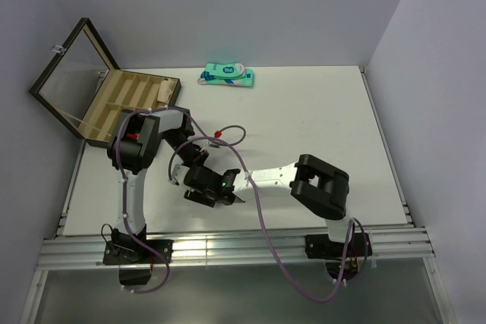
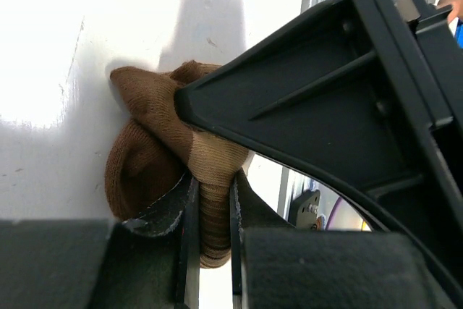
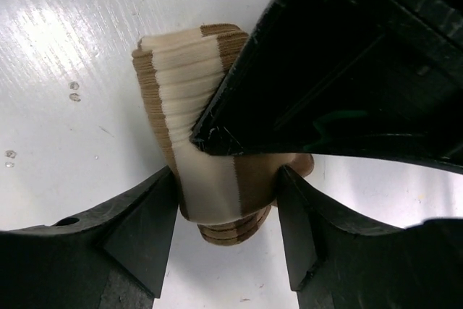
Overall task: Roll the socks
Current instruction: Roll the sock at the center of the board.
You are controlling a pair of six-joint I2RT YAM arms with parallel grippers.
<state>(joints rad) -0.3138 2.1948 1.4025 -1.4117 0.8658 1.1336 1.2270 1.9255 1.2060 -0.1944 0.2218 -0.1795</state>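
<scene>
One open divided case (image 1: pixel 129 95), brown sock (image 3: pixel 195 106) gripped

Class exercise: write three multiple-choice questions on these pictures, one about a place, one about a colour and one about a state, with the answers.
1. Where does the package lie?
A. by the far edge of the table
B. by the near edge
C. on the floor

2. What colour is the held sock?
A. black and white
B. brown with tan bands
C. red

3. How is the left gripper?
A. wide open
B. shut on the sock
C. out of view

Answers:
1 A, it sits near the top of the overhead view.
2 B, both wrist views show it.
3 B, it pinches the fabric.
</scene>
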